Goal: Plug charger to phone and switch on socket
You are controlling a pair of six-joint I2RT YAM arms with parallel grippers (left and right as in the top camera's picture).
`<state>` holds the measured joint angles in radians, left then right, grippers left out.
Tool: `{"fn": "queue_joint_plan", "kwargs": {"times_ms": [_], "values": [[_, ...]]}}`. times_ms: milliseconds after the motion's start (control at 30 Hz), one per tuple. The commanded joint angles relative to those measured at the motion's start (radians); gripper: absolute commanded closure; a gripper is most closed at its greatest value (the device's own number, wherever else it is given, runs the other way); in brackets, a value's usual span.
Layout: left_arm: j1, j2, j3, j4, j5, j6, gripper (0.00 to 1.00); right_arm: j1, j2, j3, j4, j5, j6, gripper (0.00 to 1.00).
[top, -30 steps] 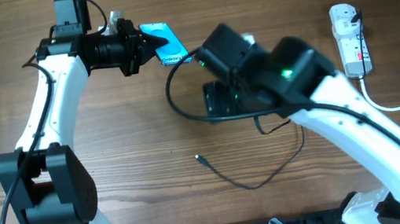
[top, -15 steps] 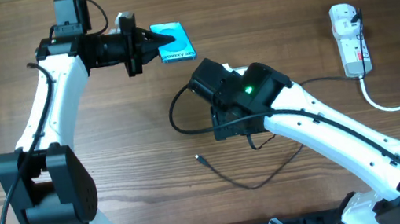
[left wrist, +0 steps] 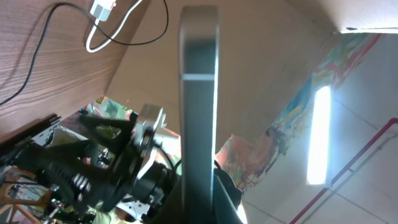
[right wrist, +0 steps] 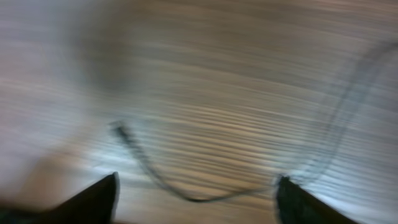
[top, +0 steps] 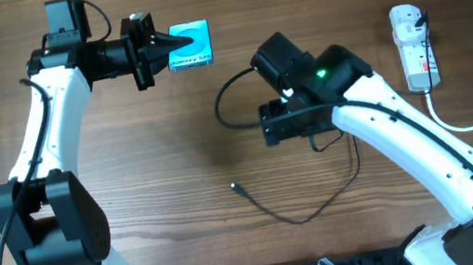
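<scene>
Left gripper [top: 165,43] is clamping the phone [top: 195,45] at eleven o'clock.
Right gripper [right wrist: 196,202] is hanging open and empty over the charger [top: 304,219].

The phone [top: 191,45], cyan screen upward, is held at one end by the left gripper [top: 169,42] near the tabletop's far edge. The charger [top: 298,220] is looped mid-table, its metal tip lying free. The white socket [top: 414,48] is laid by the right edge.

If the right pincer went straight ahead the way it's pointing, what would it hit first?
Most likely the charger, whose thin cable sags across the gap between the fingers of the open right pincer in the wrist view, lying on the wooden table. That picture is blurred, so depth is uncertain.
</scene>
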<state>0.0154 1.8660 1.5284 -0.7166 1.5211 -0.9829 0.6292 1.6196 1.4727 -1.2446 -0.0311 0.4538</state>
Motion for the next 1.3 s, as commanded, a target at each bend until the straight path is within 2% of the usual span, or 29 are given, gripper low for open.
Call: {"fn": "queue_joint_plan", "kwargs": {"times_ms": [0,133,333,667,733,867,1000,1067,1167,1233,1267], "values": [[0.013,-0.028,0.003,0.004,0.048,-0.029,0.96,0.054,0.010,-0.082,0.095,-0.206,-0.136,0.37],[0.086,-0.028,0.003,0.005,-0.013,-0.043,0.96,0.174,0.011,-0.245,0.288,-0.109,-0.140,0.36],[0.136,-0.028,0.003,0.005,-0.024,-0.043,0.96,0.298,0.029,-0.276,0.375,-0.010,-0.161,0.47],[0.135,-0.028,0.003,0.006,-0.031,-0.042,0.96,0.431,0.254,-0.276,0.409,0.014,-0.190,0.50],[0.135,-0.028,0.003,0.006,-0.031,-0.021,0.96,0.439,0.286,-0.276,0.421,0.016,-0.189,0.57],[0.135,-0.028,0.003,0.006,-0.030,-0.013,0.96,0.439,0.346,-0.276,0.434,0.029,-0.192,0.58],[0.135,-0.028,0.003,0.006,-0.031,-0.013,0.96,0.438,0.348,-0.276,0.438,0.133,-0.190,0.57],[0.135,-0.028,0.003,0.006,-0.031,-0.013,0.96,0.438,0.348,-0.276,0.440,0.132,-0.193,0.61],[0.135,-0.028,0.003,0.006,-0.031,-0.013,0.96,0.438,0.348,-0.255,0.408,0.102,-0.193,0.73],[0.135,-0.028,0.003,0.006,-0.031,-0.013,0.96,0.438,0.342,-0.211,0.370,0.082,-0.191,0.71],[0.135,-0.028,0.003,0.006,-0.031,-0.013,0.96,0.438,0.340,-0.190,0.351,0.089,-0.191,0.67]]}}
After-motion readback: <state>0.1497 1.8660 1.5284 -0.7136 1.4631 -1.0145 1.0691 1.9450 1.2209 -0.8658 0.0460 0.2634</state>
